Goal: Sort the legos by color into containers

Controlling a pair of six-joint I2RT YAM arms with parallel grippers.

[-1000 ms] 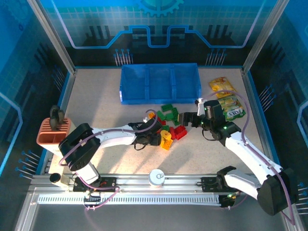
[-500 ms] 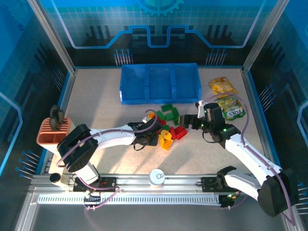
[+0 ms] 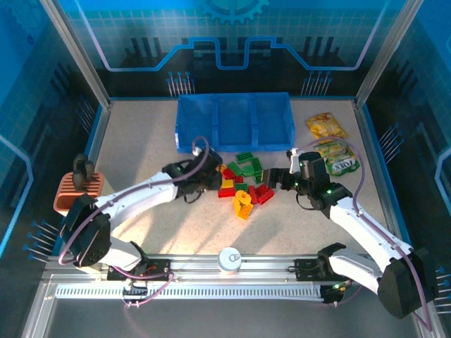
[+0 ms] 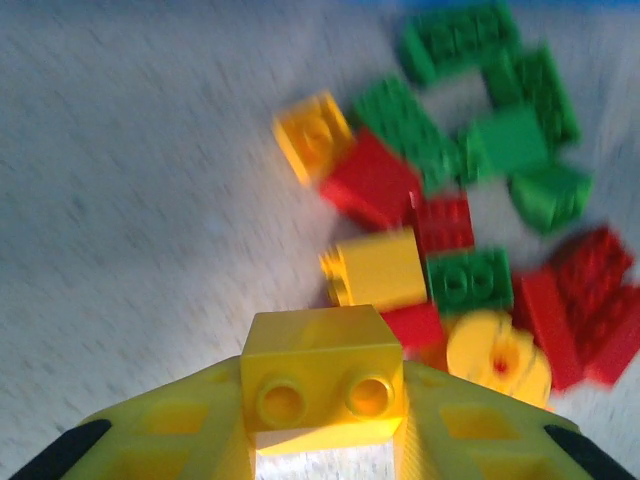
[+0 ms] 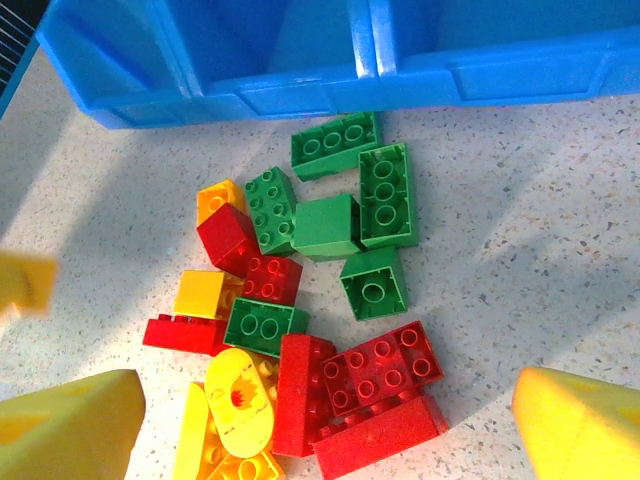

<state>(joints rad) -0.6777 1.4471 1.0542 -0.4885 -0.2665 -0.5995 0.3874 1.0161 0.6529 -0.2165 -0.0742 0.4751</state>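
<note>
Carrying everything, the speckled table is seen across the top view. The translucent blue tray is set at upper centre with its three compartments side by side, and no brick can be made out in any of them. The pile of legos is spread just below the tray's front wall, with red, green and yellow pieces mixed and touching.

The left gripper is placed at the pile's left edge. In the left wrist view a yellow brick is seen pinched between its fingers, studs toward the camera, and it appears lifted off the table. The right gripper is held at the pile's right edge, its fingers spread wide above the red bricks at lower centre of the right wrist view.

The step in hand is judged to be the carrying of the yellow brick to a compartment. It is done well if the brick is raised clear of the front wall and one compartment is chosen for yellow alone. The pinch should be released only once the brick is well inside the walls. The right arm is best held out of that path.
</note>
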